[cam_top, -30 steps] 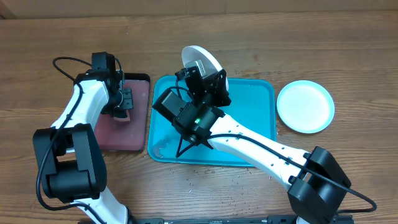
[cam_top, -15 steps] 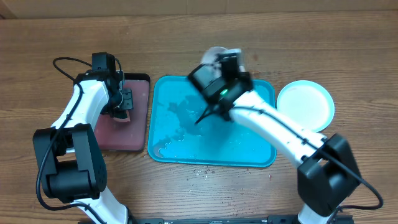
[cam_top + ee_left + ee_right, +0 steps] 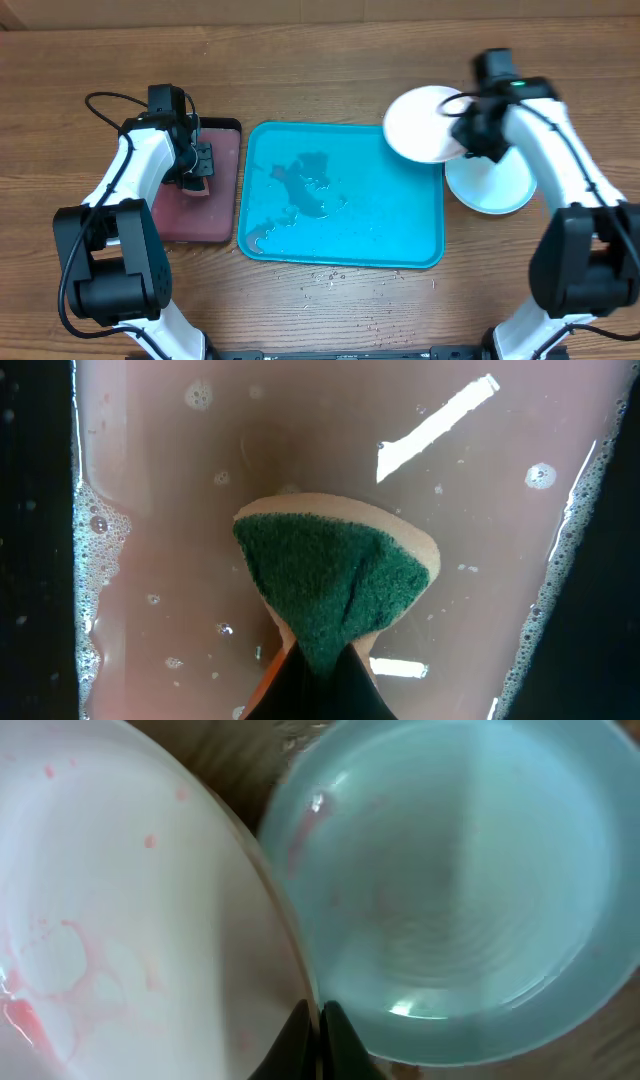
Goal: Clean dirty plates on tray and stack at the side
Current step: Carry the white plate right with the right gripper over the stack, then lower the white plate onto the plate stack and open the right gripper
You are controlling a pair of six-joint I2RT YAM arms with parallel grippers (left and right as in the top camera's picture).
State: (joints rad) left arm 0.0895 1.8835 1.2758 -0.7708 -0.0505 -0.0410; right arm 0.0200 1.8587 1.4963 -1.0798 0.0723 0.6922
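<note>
Table: brown wood [image 3: 560, 300], with two trays side by side and one plate to the right
Tray: turquoise [image 3: 400, 240], lay mid-table; held no plate on its floor, only wet patches and a thin reddish smear toward its left half
Small tray: pinkish, black-rimmed [image 3: 200, 225], just left of the turquoise one; held soapy water with bubbles along the rims
Sponge: green face, tan back [image 3: 335, 575], sat in that soapy water
Left gripper: [image 3: 197, 165] over the small tray, fingers pinched together on the sponge's near end
Blue plate: light blue [image 3: 495, 190], flat on the table just right of the tray; a faint pink streak showed near its rim
White plate: [image 3: 420, 125] held up over the tray's far right corner, its edge overlapping the blue plate in both views; whether the two touched could not be told; pale red smears marked its face
Right gripper: [image 3: 465, 130] clamped on the white plate's rim, fingers close together with the rim between them
</note>
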